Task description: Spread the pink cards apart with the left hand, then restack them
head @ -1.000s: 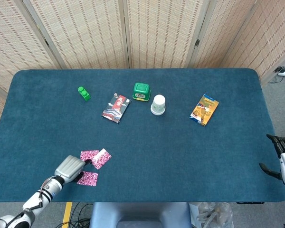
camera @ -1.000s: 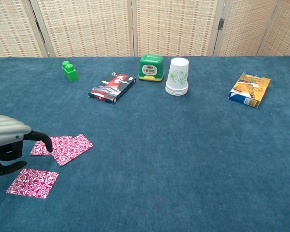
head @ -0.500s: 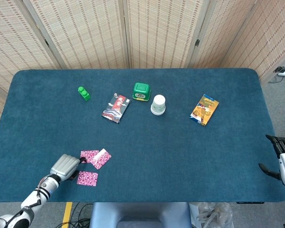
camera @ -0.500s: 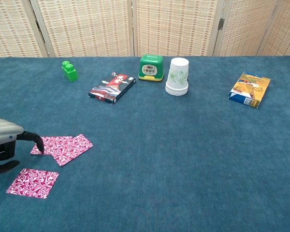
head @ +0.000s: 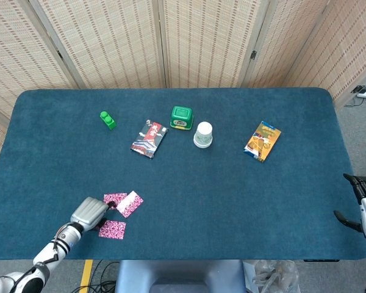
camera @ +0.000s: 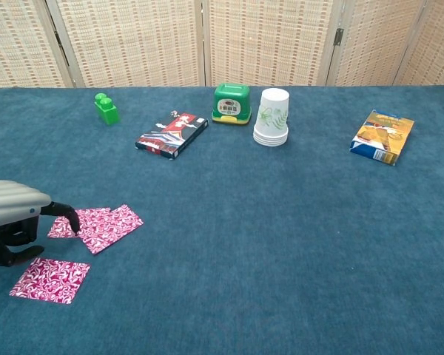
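Note:
Three pink patterned cards lie near the table's front left. Two overlap: one card (camera: 65,225) (head: 114,198) sits under a tilted card (camera: 112,225) (head: 130,203). A third card (camera: 50,279) (head: 112,229) lies apart, closer to the front edge. My left hand (camera: 13,219) (head: 89,213) hovers low just left of the cards, fingers apart, with one dark fingertip (camera: 72,220) touching the left overlapped card. It holds nothing. My right hand (head: 365,207) hovers high at the table's far right edge, fingers spread and empty.
At the back stand a green block (camera: 106,108), a card box (camera: 172,134), a green container (camera: 231,103), a stack of white paper cups (camera: 271,117) and an orange-blue packet (camera: 383,136).
The left hand drew back leftward half a second ago, then returned right so its fingertip is on the left card again. The cards have hardly shifted. The right hand stayed still.

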Controlling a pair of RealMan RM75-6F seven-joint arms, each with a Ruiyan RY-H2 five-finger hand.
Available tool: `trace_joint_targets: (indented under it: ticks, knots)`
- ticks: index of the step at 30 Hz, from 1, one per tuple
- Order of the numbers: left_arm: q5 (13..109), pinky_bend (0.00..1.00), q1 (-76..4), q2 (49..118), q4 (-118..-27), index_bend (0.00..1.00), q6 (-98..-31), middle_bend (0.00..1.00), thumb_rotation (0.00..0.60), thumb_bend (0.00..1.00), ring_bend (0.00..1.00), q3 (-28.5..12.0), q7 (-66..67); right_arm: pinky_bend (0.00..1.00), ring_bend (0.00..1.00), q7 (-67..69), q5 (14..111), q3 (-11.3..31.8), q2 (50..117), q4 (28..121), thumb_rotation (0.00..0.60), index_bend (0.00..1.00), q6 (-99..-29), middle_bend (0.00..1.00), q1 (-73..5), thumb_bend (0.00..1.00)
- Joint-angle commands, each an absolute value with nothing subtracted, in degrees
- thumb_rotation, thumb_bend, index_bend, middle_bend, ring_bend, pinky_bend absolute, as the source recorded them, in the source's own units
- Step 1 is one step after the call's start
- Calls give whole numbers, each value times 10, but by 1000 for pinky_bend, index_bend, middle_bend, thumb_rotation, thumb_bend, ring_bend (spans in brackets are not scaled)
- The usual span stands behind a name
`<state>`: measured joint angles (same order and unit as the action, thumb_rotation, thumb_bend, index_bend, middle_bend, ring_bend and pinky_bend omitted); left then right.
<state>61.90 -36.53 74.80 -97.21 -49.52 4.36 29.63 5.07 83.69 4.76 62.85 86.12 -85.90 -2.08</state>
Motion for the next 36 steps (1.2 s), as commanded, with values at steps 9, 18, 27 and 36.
trace_joint_targets:
  ticks: [9, 18, 27, 36]
  knots:
    - [619, 1000, -387, 771, -973, 265, -488, 995, 600, 538, 929, 30, 308, 185, 197, 54, 836, 47, 629, 859, 600, 123, -859, 220, -19, 220]
    - [615, 1000, -405, 788, -966, 264, -493, 995, 600, 538, 928, 5, 299, 185, 198, 58, 834, 48, 628, 856, 600, 123, -862, 220, -16, 220]
    - [580, 1000, -419, 808, -927, 261, -486, 995, 600, 538, 928, -10, 293, 185, 198, 61, 835, 48, 629, 854, 600, 123, -863, 220, -15, 221]
    - [550, 1000, -428, 819, -911, 261, -481, 995, 600, 539, 928, -6, 303, 185, 198, 61, 835, 47, 629, 853, 600, 123, -863, 220, -13, 221]
